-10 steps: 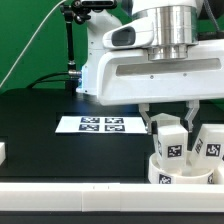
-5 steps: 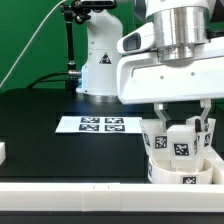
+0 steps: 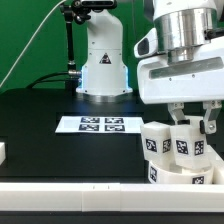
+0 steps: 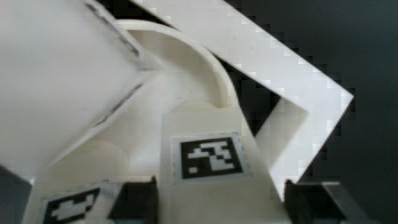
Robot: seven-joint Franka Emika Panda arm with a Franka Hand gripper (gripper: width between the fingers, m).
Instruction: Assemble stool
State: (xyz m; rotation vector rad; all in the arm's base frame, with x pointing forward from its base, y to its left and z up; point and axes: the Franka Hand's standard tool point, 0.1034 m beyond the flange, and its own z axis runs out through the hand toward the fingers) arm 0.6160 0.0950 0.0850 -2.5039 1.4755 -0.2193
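The white ring seat (image 3: 180,178) sits at the exterior view's lower right, against the front rail. Tagged blocky legs stand on it: one at its left (image 3: 155,140) and one in the middle (image 3: 186,146). My gripper (image 3: 192,120) hangs right above them, its fingers down either side of the middle leg. In the wrist view a tagged white leg (image 4: 214,150) fills the gap between my two dark fingers (image 4: 139,200), so my gripper (image 4: 222,203) is shut on it. The curved seat wall (image 4: 169,60) shows beyond.
The marker board (image 3: 100,125) lies flat on the black table left of the seat. A long white rail (image 3: 70,195) runs along the front edge. A small white part (image 3: 3,152) sits at the far left. The arm's white base (image 3: 100,60) stands behind.
My gripper has moved toward the exterior view's right, over the seat. The leg between its fingers has shifted right with it. The left leg now stands uncovered.
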